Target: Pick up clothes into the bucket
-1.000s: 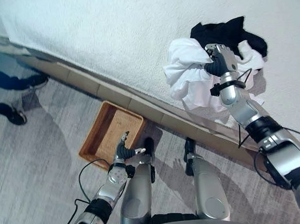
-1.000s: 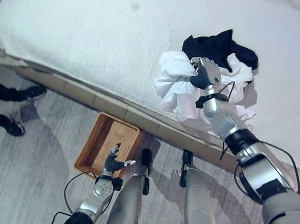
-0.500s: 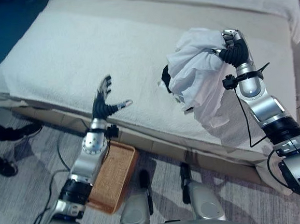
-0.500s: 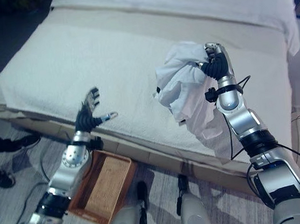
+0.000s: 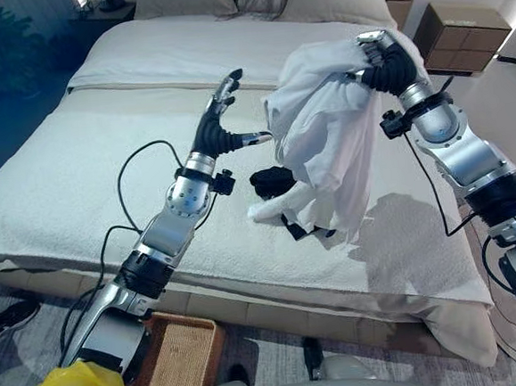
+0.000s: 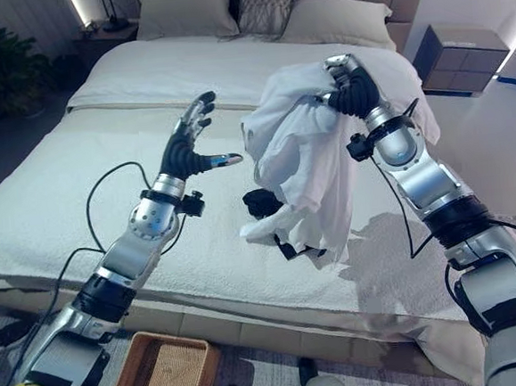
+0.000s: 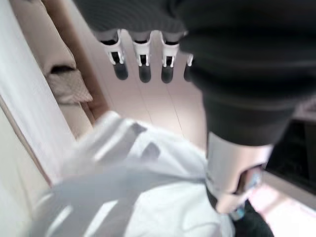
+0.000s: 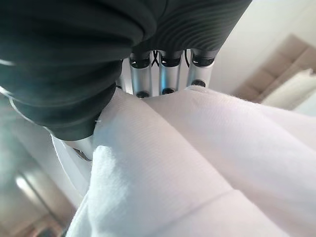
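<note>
The task is partly under way: the right robot hand (image 5: 389,65) has its fingers curled round a white garment (image 5: 321,143), held high above the bed (image 5: 78,180), its hem trailing onto a black garment (image 5: 271,181) near the front edge. The left robot hand (image 5: 220,124) reaches toward it, fingers spread and empty. The basket (image 5: 178,369) on the floor below the front edge holds nothing visible. The white cloth hangs crumpled and limp.

bright even room light with a lamp glow at the headboard end of the bed (image 5: 78,180); wrist views blurred.
</note>
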`<state>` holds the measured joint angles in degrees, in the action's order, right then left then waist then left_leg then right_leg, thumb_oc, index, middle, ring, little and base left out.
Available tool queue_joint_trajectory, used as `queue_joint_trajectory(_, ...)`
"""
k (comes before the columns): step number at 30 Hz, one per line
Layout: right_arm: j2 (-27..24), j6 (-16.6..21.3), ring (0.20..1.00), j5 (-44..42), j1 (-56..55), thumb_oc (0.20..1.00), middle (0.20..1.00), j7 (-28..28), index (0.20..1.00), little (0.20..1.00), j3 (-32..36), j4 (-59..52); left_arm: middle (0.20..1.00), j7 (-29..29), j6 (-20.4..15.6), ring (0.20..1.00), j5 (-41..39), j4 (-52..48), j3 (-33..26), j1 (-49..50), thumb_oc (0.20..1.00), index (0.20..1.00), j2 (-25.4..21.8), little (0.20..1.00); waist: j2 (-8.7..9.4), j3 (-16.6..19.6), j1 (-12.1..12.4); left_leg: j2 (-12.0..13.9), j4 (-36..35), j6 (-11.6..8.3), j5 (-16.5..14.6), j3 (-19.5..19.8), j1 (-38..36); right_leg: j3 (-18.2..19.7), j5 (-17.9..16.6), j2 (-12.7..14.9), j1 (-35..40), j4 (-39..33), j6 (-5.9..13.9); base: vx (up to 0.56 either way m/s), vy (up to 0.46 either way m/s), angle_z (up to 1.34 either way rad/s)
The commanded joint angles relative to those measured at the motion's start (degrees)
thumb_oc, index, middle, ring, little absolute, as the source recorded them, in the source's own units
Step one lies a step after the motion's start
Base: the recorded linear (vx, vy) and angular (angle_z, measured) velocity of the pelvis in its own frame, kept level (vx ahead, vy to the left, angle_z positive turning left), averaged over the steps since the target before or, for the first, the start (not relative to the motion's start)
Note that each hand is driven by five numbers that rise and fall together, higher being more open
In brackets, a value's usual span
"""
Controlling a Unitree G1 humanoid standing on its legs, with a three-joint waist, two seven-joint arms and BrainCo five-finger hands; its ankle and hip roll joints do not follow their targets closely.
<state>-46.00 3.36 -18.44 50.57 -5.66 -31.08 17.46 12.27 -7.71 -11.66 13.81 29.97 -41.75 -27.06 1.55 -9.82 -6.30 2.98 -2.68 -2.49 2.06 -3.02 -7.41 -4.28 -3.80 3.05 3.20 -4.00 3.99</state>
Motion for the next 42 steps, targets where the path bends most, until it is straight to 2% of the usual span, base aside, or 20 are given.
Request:
queue_joint_trajectory(1,-0.84,3.67,0.200,-8.27,6.98,0.200,0.200,1.71,0.200,0.200,-0.47,-3.90,1.000,-0.55,-0.49,1.000,5.32,5.16,2.80,-5.23,1.000,1.000,0.59,1.000,2.65,5.42,0.24,-0.17,5.36,-2.15,-5.24,0.44,3.32,-1.41,6.13,2.93,0.51,5.47,3.48,0.00,0.000,0.00)
queue_joint_trajectory(6,-0.35,3.65,0.200,-13.55,5.75,0.200,0.200,4.46,0.200,0.200,-1.47,-6.99,1.000,-2.14,0.19,1.000,4.49,9.41,5.78,-7.46,1.000,1.000,4.22,1.000,2.37,5.62,-0.21,-0.24,4.92,-2.22,-5.00,0.77,2.87,-1.94,6.22,3.13,1.41,5.13,3.43,0.00,0.000,0.00)
queue_joint_trajectory(15,0.18,3.30,0.200,-19.33,4.69,0.200,0.200,6.80,0.200,0.200,-3.14,-10.72,1.000,-6.68,1.27,1.000,-6.86,12.30,10.51,-8.56,1.000,1.000,9.96,1.000,2.05,5.56,-0.55,-0.46,4.37,-2.26,-4.40,1.64,3.01,-2.76,5.99,3.45,1.75,4.93,3.43,0.00,0.006,0.03)
queue_joint_trajectory(16,0.50,3.09,0.200,-19.71,4.50,0.200,0.200,6.69,0.200,0.200,-3.46,-10.65,0.947,-7.41,1.70,0.947,-9.45,13.07,11.62,-9.03,0.947,0.947,10.89,0.947,1.97,5.39,-0.55,-0.58,4.41,-2.22,-4.30,1.96,3.11,-2.94,5.97,3.55,1.74,5.03,3.47,-0.01,0.010,0.06)
queue_joint_trajectory(17,0.61,3.17,0.200,-19.58,4.53,0.200,0.200,6.57,0.200,0.200,-3.49,-10.66,0.561,-8.16,1.80,0.561,-10.77,12.88,12.22,-9.18,0.561,0.561,10.96,0.561,1.93,5.37,-0.57,-0.60,4.44,-2.21,-4.31,2.01,3.08,-2.99,5.94,3.63,1.83,5.00,3.48,-0.01,0.010,0.08)
queue_joint_trajectory(18,0.77,3.09,0.200,-19.53,4.61,0.200,0.200,6.26,0.200,0.200,-3.47,-10.70,0.307,-8.83,1.78,0.307,-12.14,12.68,12.80,-9.46,0.307,0.307,10.70,0.307,1.86,5.39,-0.55,-0.65,4.48,-2.21,-4.31,2.04,3.10,-3.05,5.90,3.70,1.89,4.97,3.52,0.00,0.006,0.06)
queue_joint_trajectory(19,0.88,3.20,0.200,-19.45,4.59,0.200,0.200,6.18,0.200,0.200,-3.42,-10.54,0.200,-8.97,1.97,0.200,-12.52,13.06,13.07,-9.54,0.200,0.200,10.71,0.200,1.85,5.38,-0.55,-0.66,4.48,-2.21,-4.30,2.06,3.11,-3.09,5.87,3.74,1.90,4.95,3.54,-0.01,0.008,0.04)
queue_joint_trajectory(24,1.10,3.44,0.200,-15.85,4.64,0.200,0.200,4.55,0.200,0.200,-2.40,-8.92,0.200,-9.56,2.13,0.200,-13.01,12.79,13.70,-10.17,0.200,0.200,9.28,0.200,1.68,5.36,-0.39,-0.92,4.61,-2.15,-4.33,2.32,3.43,-3.37,5.70,3.84,1.81,4.73,3.59,0.00,0.000,0.02)
queue_joint_trajectory(28,1.73,3.37,0.200,-12.82,2.48,0.200,0.200,2.89,0.200,0.200,0.38,-6.62,0.200,-8.82,2.04,0.200,-10.13,13.30,12.70,-9.69,0.200,0.200,8.34,0.200,1.58,5.06,-0.21,-1.25,4.92,-2.00,-4.40,2.68,3.72,-3.36,5.83,4.02,1.78,5.09,3.56,0.00,0.000,0.00)
queue_joint_trajectory(34,1.39,3.32,0.200,-8.91,-3.32,0.200,0.200,0.33,0.200,0.200,7.38,-5.01,0.200,-6.71,1.48,0.200,-6.08,10.40,8.23,-9.38,0.200,0.200,2.99,0.200,1.09,4.77,0.21,-1.72,5.42,-1.74,-4.70,3.40,4.20,-3.52,6.15,4.25,1.70,5.46,3.48,0.00,-0.002,0.02)
queue_joint_trajectory(35,1.44,3.21,0.219,-8.58,-4.30,0.219,0.219,0.18,0.219,0.219,8.57,-5.22,0.200,-6.60,1.43,0.200,-5.96,9.60,7.70,-9.12,0.200,0.200,2.06,0.200,1.04,4.73,0.26,-1.79,5.50,-1.72,-4.72,3.50,4.30,-3.59,6.19,4.28,1.66,5.54,3.49,0.00,-0.003,0.08)
queue_joint_trajectory(38,1.87,3.18,0.586,-7.77,-7.34,0.586,0.586,-0.95,0.586,0.586,12.14,-5.53,0.200,-5.60,0.88,0.200,-7.12,7.76,4.82,-8.23,0.200,0.200,-0.61,0.200,0.57,4.62,0.49,-2.01,5.60,-1.63,-4.78,3.81,4.39,-3.73,6.37,4.39,1.66,5.68,3.49,0.00,-0.004,0.11)
queue_joint_trajectory(39,2.00,3.12,1.000,-7.42,-8.51,1.000,1.000,-1.44,1.000,1.000,13.53,-5.78,0.200,-5.28,0.65,0.200,-8.08,6.46,3.80,-7.77,0.200,0.200,-1.55,0.200,0.43,4.65,0.54,-2.07,5.61,-1.60,-4.83,3.94,4.38,-3.77,6.39,4.43,1.68,5.70,3.49,0.01,-0.006,0.11)
queue_joint_trajectory(42,4.10,3.66,1.000,-7.48,-11.86,1.000,1.000,-3.32,1.000,1.000,17.58,-6.18,0.200,-4.58,0.03,0.200,-10.98,4.87,1.24,-6.67,0.200,0.200,-3.09,0.200,-0.05,4.68,0.57,-2.18,5.57,-1.46,-4.90,4.04,4.34,-3.80,6.52,4.51,1.72,5.73,3.47,0.00,-0.001,0.02)
